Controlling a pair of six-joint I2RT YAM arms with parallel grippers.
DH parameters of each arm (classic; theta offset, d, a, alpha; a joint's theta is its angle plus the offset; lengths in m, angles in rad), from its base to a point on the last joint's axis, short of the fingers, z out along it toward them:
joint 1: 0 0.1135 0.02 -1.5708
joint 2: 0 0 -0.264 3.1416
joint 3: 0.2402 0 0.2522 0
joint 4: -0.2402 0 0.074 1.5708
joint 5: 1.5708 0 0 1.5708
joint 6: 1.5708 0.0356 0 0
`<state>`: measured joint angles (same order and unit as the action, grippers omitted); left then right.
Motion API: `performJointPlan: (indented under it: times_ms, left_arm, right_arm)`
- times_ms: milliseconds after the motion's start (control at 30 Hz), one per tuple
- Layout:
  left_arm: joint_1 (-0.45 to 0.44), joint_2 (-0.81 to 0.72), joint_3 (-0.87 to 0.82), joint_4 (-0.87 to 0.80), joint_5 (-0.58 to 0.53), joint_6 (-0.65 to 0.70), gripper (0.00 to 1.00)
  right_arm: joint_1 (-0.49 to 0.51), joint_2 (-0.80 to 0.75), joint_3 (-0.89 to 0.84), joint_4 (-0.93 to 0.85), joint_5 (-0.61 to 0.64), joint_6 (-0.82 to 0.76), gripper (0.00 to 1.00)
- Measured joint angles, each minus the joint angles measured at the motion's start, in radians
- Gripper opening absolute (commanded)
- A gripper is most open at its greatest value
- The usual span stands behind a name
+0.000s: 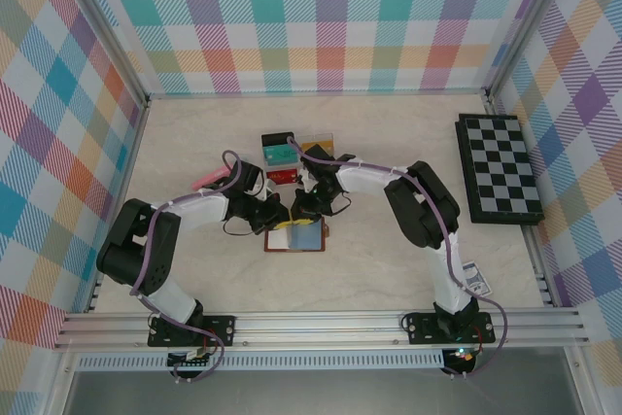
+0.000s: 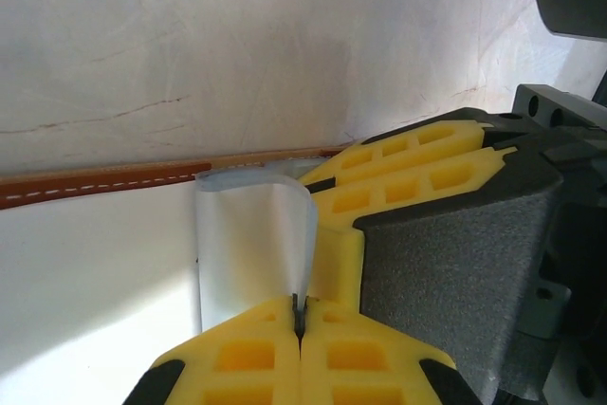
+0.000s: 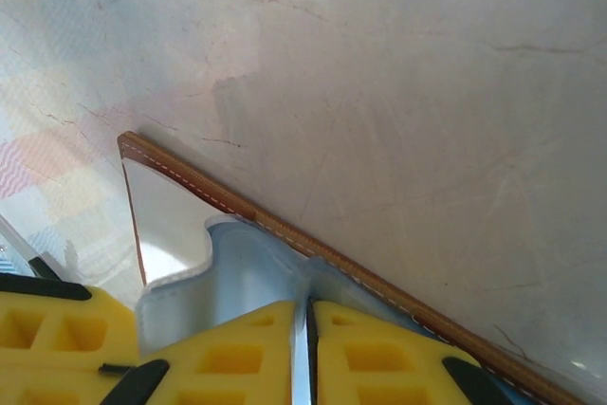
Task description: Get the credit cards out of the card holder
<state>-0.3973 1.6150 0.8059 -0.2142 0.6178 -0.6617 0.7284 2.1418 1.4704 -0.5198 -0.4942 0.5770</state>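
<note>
1. The card holder [image 1: 294, 238] lies open on the counter [image 1: 389, 269], near its middle, between the two arms. Its brown stitched edge shows in both wrist views.
2. The left gripper [image 2: 299, 315] is closed tight on the far edge of a blue-grey pocket page [image 2: 248, 244], which curls up off the holder.
3. The right gripper [image 3: 307, 334] is closed narrow on the same pocket page, with a thin strip of it between the fingers. In the left wrist view its yellow fingers [image 2: 408, 173] sit at the page's far right corner, against the brown edge.
4. From above, both grippers meet at the far edge of the holder, just beside each other.
5. Several credit cards [image 1: 279, 155] lie in a small cluster on the counter just beyond the holder: a teal one, an orange one to its right, and a red one nearer. Whether any sit in the pockets I cannot tell.
6. A black-and-white chessboard [image 1: 501, 170] lies well apart at the right side. A pink item [image 1: 207, 180] lies left of the cards.
</note>
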Motion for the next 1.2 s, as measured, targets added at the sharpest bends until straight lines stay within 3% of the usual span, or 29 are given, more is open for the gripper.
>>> performJointPlan:
  times_ms: [133, 300, 400, 667, 767, 800, 1000, 1200]
  left_arm:
    - [0.0, -0.011, 0.04, -0.088, -0.056, 0.031, 0.42]
    - [0.008, -0.1, 0.094, -0.224, -0.148, 0.075, 0.65]
    - [0.022, -0.168, 0.145, -0.302, -0.199, 0.109, 0.74]
    - [0.082, -0.299, 0.293, -0.475, -0.377, 0.185, 0.94]
    - [0.096, -0.331, 0.348, -0.519, -0.484, 0.219, 1.0]
    - [0.1, -0.344, 0.36, -0.524, -0.522, 0.234, 1.0]
    - [0.113, -0.424, 0.363, -0.497, -0.731, 0.322, 1.0]
    - [0.124, -0.562, 0.173, -0.305, -0.923, 0.371, 1.0]
  right_arm:
    - [-0.002, -0.053, -0.037, 0.004, 0.051, 0.021, 0.28]
    - [-0.015, -0.207, -0.098, 0.003, 0.164, 0.038, 0.4]
    - [-0.043, -0.337, -0.127, 0.002, 0.249, 0.038, 0.49]
    - [-0.124, -0.61, -0.136, -0.008, 0.53, -0.031, 0.77]
    - [-0.13, -0.681, -0.15, -0.02, 0.649, -0.085, 0.97]
    - [-0.133, -0.71, -0.164, -0.02, 0.693, -0.105, 1.0]
    - [-0.192, -0.895, -0.269, -0.008, 0.892, -0.217, 1.0]
    - [-0.323, -1.034, -0.417, 0.058, 1.022, -0.282, 1.0]
